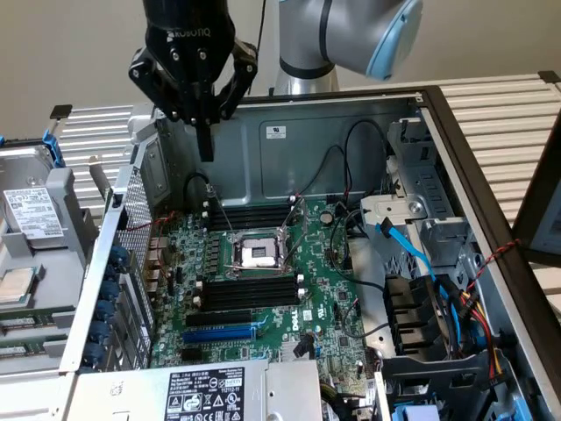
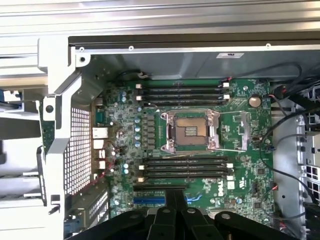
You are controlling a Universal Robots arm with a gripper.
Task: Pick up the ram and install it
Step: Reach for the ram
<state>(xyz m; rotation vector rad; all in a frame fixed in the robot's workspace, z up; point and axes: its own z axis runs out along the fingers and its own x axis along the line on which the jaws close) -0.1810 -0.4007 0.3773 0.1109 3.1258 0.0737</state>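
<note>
Fingers (image 1: 206,140) clenched on nothing, memory slots (image 2: 182,167) below them; the ram likely handles light, stiff, fragile: grip its long edges.

ROBOTIQ, right way up, on the gripper (image 1: 206,151) upper left; white DELL logo (image 1: 298,322) on the motherboard (image 1: 337,298), lower middle. The other stickers (image 1: 210,390) are unreadable tbh.

The ram (image 1: 31,328) is a long, thin green stick. It lies flat beside the computer case, on the exterior view's left.
</note>
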